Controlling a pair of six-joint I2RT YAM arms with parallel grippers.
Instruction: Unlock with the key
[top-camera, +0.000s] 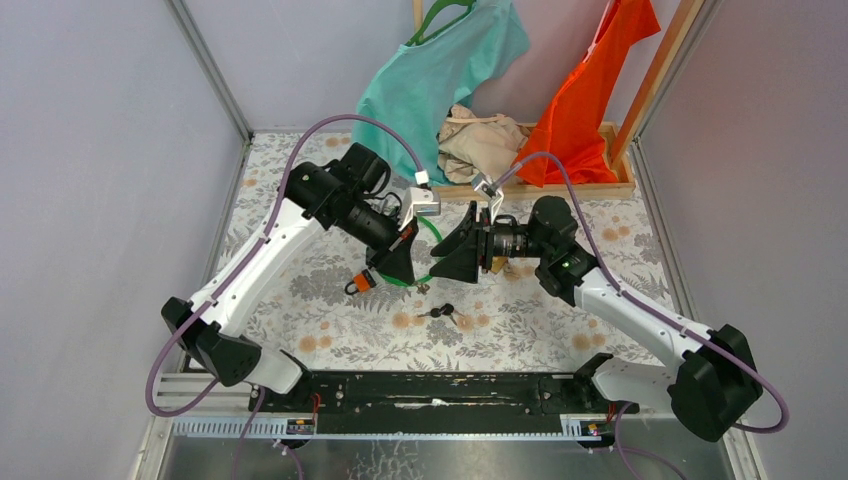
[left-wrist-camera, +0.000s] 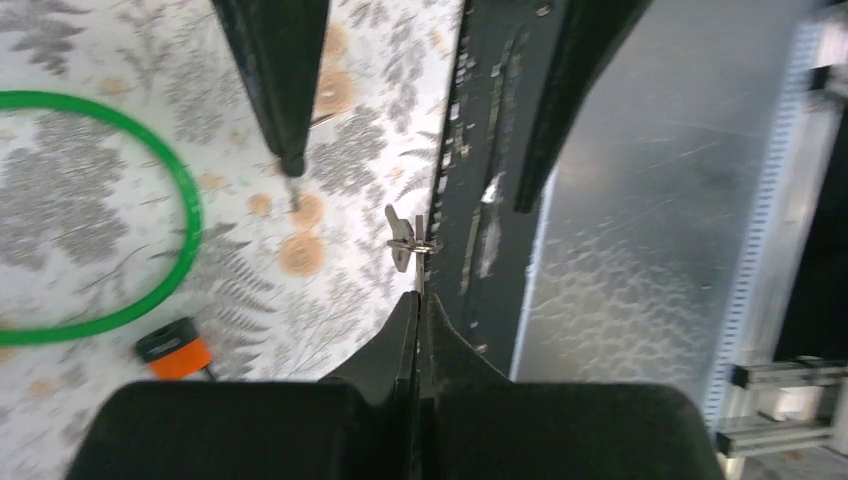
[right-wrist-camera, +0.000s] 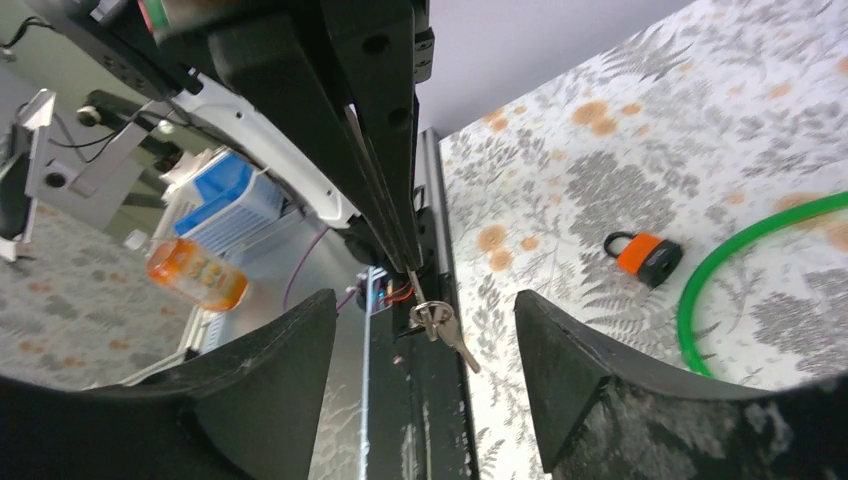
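A small silver key (left-wrist-camera: 403, 238) on a ring hangs from the tips of my left gripper (left-wrist-camera: 418, 300), which is shut on it above the table. From the right wrist the same key (right-wrist-camera: 445, 328) dangles between the wide-apart fingers of my right gripper (right-wrist-camera: 425, 300), which is open and touches nothing. The two grippers face each other tip to tip, left gripper (top-camera: 402, 262) and right gripper (top-camera: 462, 250). An orange padlock (top-camera: 360, 283) with a black shackle lies on the floral cloth below the left gripper, and shows as padlock (left-wrist-camera: 175, 350) and padlock (right-wrist-camera: 645, 257). A green cable loop (left-wrist-camera: 150, 160) lies beside it.
A small dark bunch of keys (top-camera: 445, 313) lies on the cloth nearer the arm bases. A wooden rack (top-camera: 600, 185) at the back holds a teal shirt (top-camera: 440, 70), an orange garment (top-camera: 590, 100) and a beige cloth (top-camera: 480, 140). A black rail (top-camera: 430, 390) runs along the near edge.
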